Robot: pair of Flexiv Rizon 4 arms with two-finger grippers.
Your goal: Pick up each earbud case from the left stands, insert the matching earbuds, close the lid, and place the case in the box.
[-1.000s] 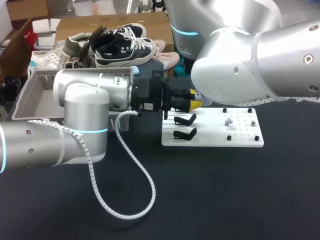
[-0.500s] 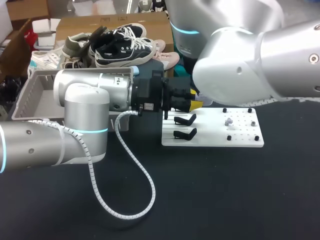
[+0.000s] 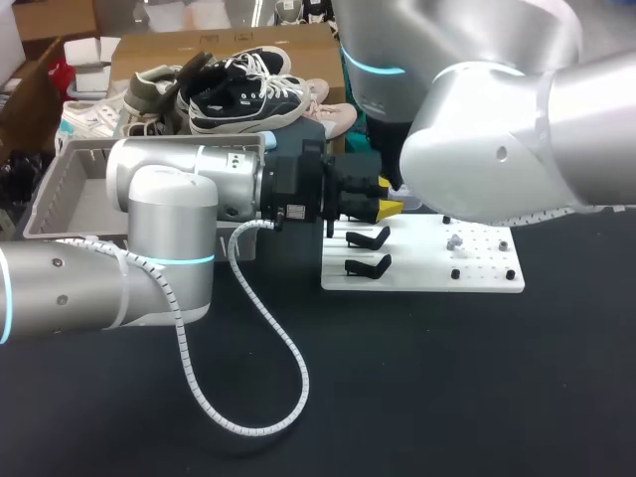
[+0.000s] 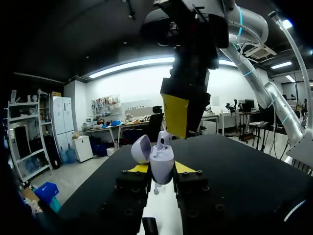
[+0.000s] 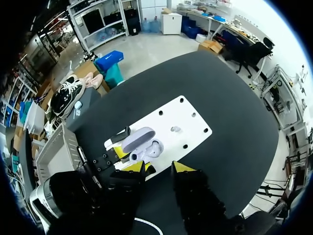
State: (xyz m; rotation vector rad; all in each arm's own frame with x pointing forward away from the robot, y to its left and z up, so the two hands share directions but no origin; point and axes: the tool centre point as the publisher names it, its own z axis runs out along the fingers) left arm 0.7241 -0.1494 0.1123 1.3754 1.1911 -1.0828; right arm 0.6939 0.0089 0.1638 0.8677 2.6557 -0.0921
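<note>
**Item: earbud case [image 4: 161,160], in hand, part loaded.**

- Holder: left claw [image 4: 162,168], both yellow-tipped fingers pressed against the case body from two sides.
- Position: the case sits between the left claw's fingertips, raised over the white board [image 5: 188,120] and directly under the right claw [image 5: 159,167].
- Right claw: fingers parted with nothing between them, poised just above the case mouth.
- Done, as judged: this case is off the stands [image 3: 368,238], both of which look bare. Its lid [image 4: 140,148] is open. One earbud [image 4: 164,140] stands in the mouth; whether it is fully seated I cannot tell.
- Left, as judged: the loose earbud [image 5: 175,129] lies on the board ahead of the right claw, apart from the case, and is not yet inserted. The lid is not yet closed, nor the case placed in the box [image 3: 60,184], well behind the left claw. What the box holds is hidden.
- Orientation: the mouth points away from the left claw's palm, up at the right claw. The lid is hinged back, tilted to one side of the fingers.
- Long axis: the body stands lengthwise along the left fingers. The lid's oval runs along them.
</note>
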